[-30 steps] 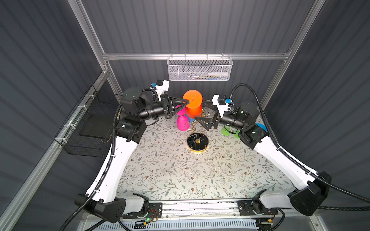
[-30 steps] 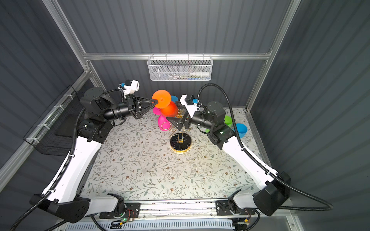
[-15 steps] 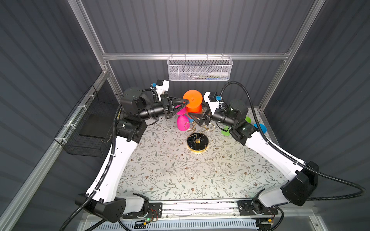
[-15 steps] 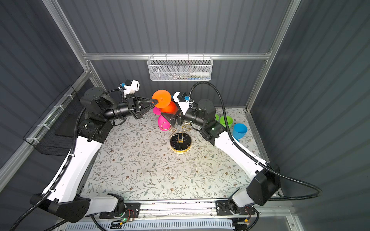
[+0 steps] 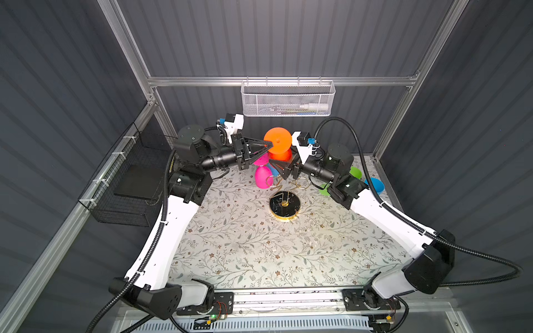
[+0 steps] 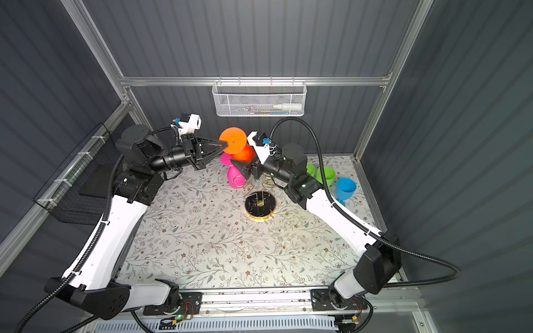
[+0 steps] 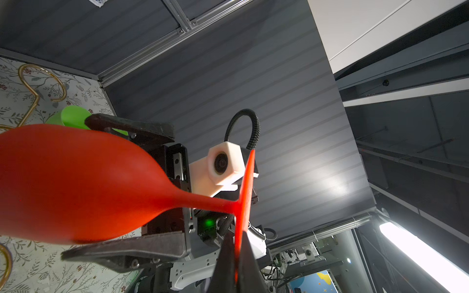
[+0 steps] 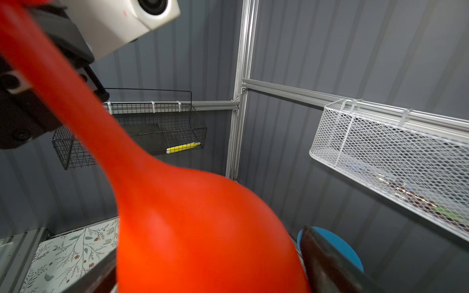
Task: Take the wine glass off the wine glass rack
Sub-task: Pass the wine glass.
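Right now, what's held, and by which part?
Orange wine glass: left end effector pinches the edge of its foot. Right end effector straddles the bowl, jaws open.

The floral tabletop (image 5: pixel 245 245) bears the wine glass rack (image 5: pixel 285 204), green cups (image 6: pixel 326 176) and a blue glass (image 6: pixel 345 188).

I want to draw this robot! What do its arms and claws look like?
The left arm and right arm are white with black joints and ribbed black cables. The left gripper and right gripper have pointy black triangular fingers, with white camera blocks.
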